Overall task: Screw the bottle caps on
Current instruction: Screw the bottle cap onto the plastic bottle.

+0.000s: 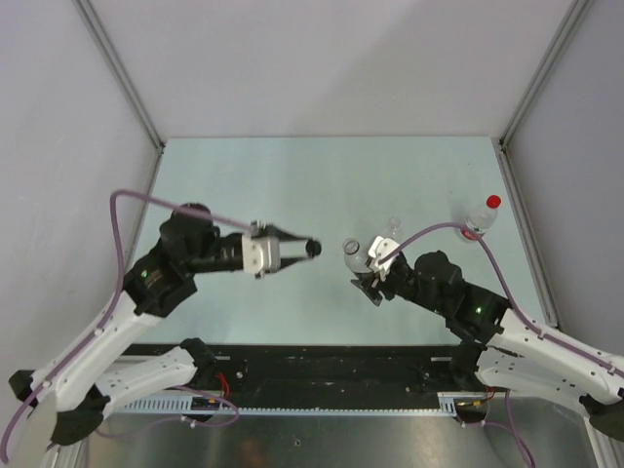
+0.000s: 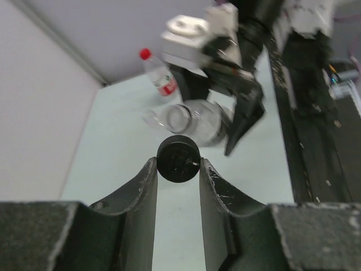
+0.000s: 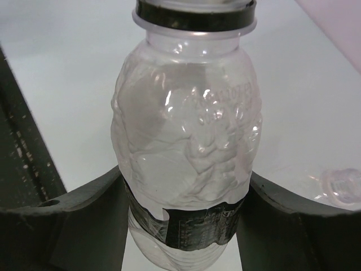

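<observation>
Clenched on the black cap [image 2: 178,160], the left gripper [image 1: 305,247] pinches it by the rim between its two fingertips, with the flat top of the cap facing the wrist camera. The arm reaches out over the middle of the table [image 1: 292,185], and the cap is off the surface.

Opposite it, the right gripper [image 1: 361,263] grasps a clear bottle [image 3: 186,141]. Its jaws stand wide around the lower body, one finger on each side, at a dark label band. The bottle is crumpled and see-through, with a black ring at its neck. It is tipped over so that its open mouth points towards the left gripper. In the top view, cap and mouth face each other at about the same height, near but apart, with a gap of bare table showing between them.

On the table just beside the held bottle lies a small pale, translucent round thing, which seems to be the whitish cap [image 3: 341,186].


Farthest off, near the right wall, stands the labelled bottle [image 1: 478,222] with its red-and-white label. The red cap [image 1: 493,202] sits on its neck.
</observation>
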Available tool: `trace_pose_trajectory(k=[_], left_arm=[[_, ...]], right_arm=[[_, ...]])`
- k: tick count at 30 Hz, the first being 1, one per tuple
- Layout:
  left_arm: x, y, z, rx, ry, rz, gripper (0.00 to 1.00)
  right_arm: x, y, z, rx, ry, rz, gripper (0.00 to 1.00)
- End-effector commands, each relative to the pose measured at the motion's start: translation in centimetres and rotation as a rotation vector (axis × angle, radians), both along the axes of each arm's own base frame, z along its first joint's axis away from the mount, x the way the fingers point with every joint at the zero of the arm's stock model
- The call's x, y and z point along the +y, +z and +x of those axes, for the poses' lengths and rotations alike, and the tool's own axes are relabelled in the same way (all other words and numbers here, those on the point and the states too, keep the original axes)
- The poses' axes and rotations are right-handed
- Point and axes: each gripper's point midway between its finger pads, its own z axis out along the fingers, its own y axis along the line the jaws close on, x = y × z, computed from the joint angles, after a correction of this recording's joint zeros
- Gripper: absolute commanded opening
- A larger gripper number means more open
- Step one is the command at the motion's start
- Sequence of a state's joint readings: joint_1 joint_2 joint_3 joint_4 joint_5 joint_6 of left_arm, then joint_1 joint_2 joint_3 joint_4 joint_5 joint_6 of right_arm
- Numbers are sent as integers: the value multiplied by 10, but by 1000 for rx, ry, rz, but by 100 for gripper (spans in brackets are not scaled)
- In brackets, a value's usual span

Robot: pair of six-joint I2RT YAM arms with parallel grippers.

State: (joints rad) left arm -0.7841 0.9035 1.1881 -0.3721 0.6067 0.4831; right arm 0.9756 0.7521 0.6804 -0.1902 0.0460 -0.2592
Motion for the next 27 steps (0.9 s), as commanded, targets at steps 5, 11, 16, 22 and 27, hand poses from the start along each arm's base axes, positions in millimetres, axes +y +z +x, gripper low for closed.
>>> trace_pose_trajectory(k=[5, 11, 16, 22, 27], left_arm=[[19, -60, -43, -112, -187, 124, 12], [10, -89, -50, 17, -273, 189, 12], [4, -99, -53, 98, -310, 206, 11], [4, -101, -54, 136, -304, 209, 11], [6, -105, -58, 152, -310, 211, 11]], right_arm=[[16, -15, -41, 45, 189, -55, 38], [26, -20, -54, 42, 283, -73, 38], [38, -37, -69, 87, 386, -115, 38], [39, -49, -73, 121, 406, -159, 38], [38, -45, -75, 104, 420, -148, 37]])
